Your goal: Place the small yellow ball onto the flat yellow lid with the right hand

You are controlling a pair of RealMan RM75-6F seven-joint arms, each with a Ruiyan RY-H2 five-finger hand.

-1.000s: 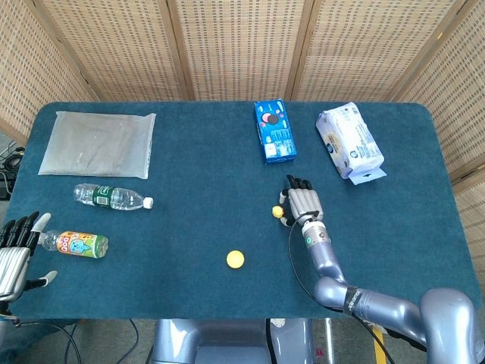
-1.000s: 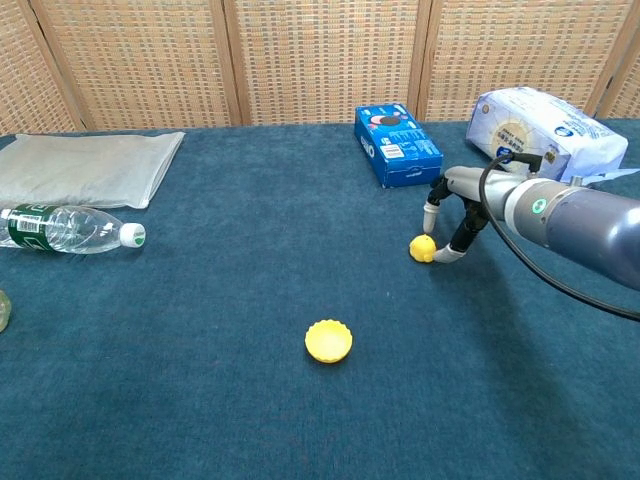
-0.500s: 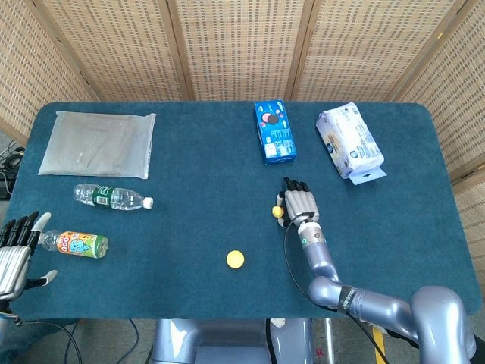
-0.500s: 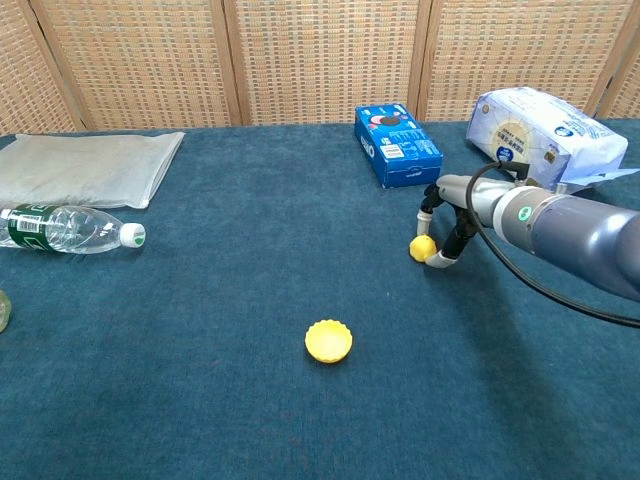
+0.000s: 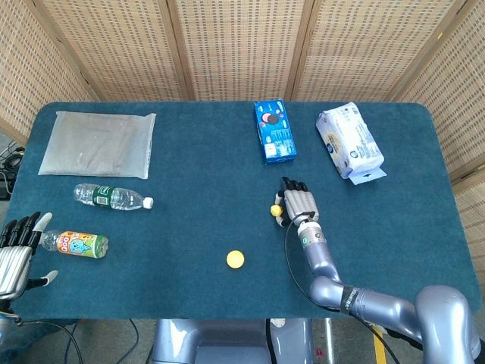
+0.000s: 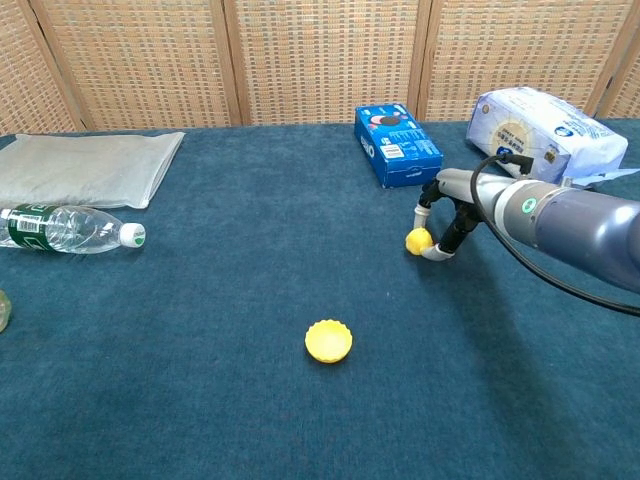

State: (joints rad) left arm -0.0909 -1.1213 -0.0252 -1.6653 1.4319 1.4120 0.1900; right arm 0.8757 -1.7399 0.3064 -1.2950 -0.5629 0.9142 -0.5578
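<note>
Ball (image 6: pixel 417 239) first: the small yellow one sits pinched between the fingertips of my right hand (image 5: pixel 298 203), and it is a touch further left than half a second ago. Whether it has cleared the blue cloth I cannot tell. Being round, it has no long axis and points nowhere. My right hand keeps its grip, fingers curled down around the ball, the back of the hand facing up in the head view, the forearm running back toward my near right.

Flat yellow lid (image 6: pixel 328 341) lies well apart from the ball, nearer to me and to the left, resting flat with its scalloped rim up; it has not moved.

Beyond the ball stands a blue box (image 5: pixel 273 130), and right of that a white wipes pack (image 5: pixel 349 141). Far left lie a grey pouch (image 5: pixel 97 142), a clear water bottle (image 5: pixel 111 197) on its side and a small colourful bottle (image 5: pixel 78 243). My left hand (image 5: pixel 17 254) hangs at the near left edge, unchanged, fingers spread and holding nothing.
</note>
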